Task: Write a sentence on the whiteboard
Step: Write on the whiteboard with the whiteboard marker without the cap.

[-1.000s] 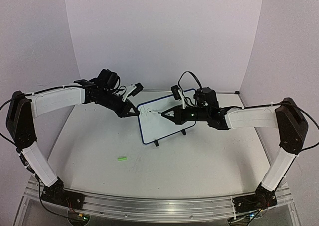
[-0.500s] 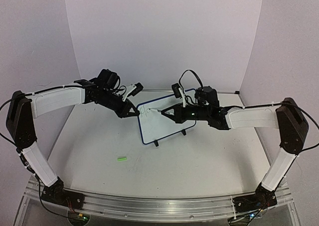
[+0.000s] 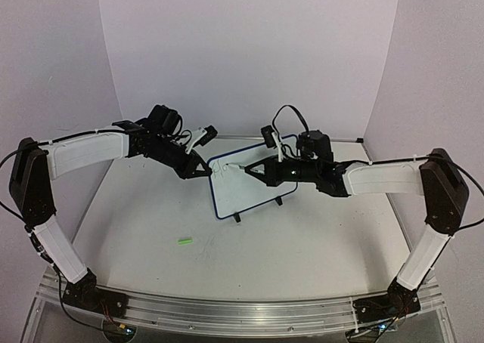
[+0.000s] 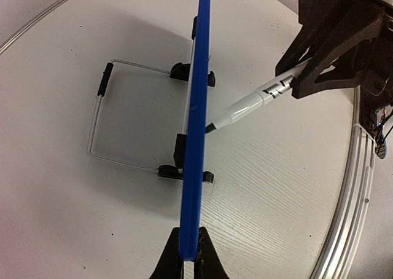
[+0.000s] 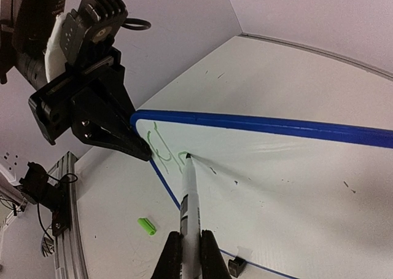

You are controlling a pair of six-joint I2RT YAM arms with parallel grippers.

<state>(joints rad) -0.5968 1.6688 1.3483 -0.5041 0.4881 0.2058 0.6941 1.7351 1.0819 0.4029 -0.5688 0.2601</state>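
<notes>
Green cap (image 3: 185, 241) loose on table (image 3: 302, 241), left gripper (image 4: 189, 262) clamped on whiteboard (image 3: 240, 198) edge, right gripper (image 5: 187, 248) gripping marker (image 5: 188, 196), tip on board.

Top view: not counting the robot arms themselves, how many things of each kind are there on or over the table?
whiteboard: 1
marker: 1
green marker cap: 1
Total: 3
</notes>
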